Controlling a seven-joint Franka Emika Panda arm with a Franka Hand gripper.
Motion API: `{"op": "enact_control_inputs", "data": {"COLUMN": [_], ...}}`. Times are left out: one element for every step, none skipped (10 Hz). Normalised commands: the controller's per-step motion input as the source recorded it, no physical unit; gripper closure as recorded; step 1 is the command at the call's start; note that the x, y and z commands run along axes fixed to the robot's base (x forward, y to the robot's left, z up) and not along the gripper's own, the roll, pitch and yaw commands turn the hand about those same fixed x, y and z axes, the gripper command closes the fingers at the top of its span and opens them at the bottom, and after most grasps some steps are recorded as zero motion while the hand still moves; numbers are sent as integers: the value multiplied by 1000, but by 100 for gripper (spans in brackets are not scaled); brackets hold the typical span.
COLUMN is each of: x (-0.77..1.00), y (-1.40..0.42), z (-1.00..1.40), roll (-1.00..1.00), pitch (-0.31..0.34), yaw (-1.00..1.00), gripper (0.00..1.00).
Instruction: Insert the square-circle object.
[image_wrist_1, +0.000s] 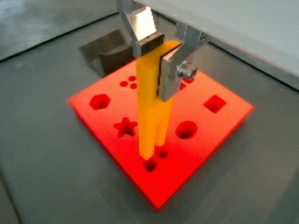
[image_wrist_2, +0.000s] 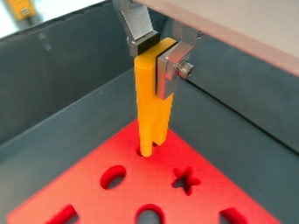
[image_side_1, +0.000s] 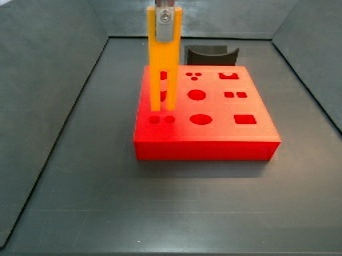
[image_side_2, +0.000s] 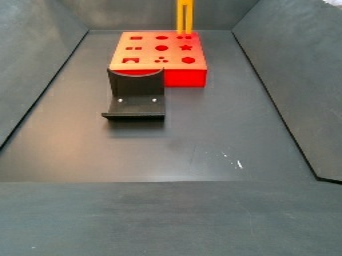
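My gripper is shut on the upper end of the square-circle object, a long orange-yellow bar held upright. Both wrist views show the silver fingers clamping it. The bar hangs with its pronged lower end just above the red block, near one corner, by a pair of small holes. The prongs are not inside the holes. In a side view the bar hangs over the block's left part under the gripper. In a side view the bar hangs at the block's far right.
A small dark grey block with a curved notch lies just behind the red block, and also shows in a side view and a wrist view. Dark bin walls enclose the grey floor.
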Motion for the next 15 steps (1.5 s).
{"op": "enact_control_inputs", "data": {"x": [260,51,-9,-234,-291,-117,0,180,289,86,-51,-157,-163,-214,-171], "y": [-157,0,11,17,0,-26,-97,-111,-37,0,0,3,0,0,0], "z": [-197,-31,0,-49,-57,-163,-209,-317,-254,-240,-234,-163,0,0,0], "roll": [3,6,0,0,40,106,64,0,19,103,157,107,11,0,0], "pitch": [-126,4,0,0,0,-4,-37,-104,-59,-27,-3,0,0,0,0], "yaw": [-714,-74,-6,-14,0,0,0,57,129,143,71,51,91,114,186], "gripper": [100,100,100,100,100,100,100,100,100,100,100,100,100,100,100]}}
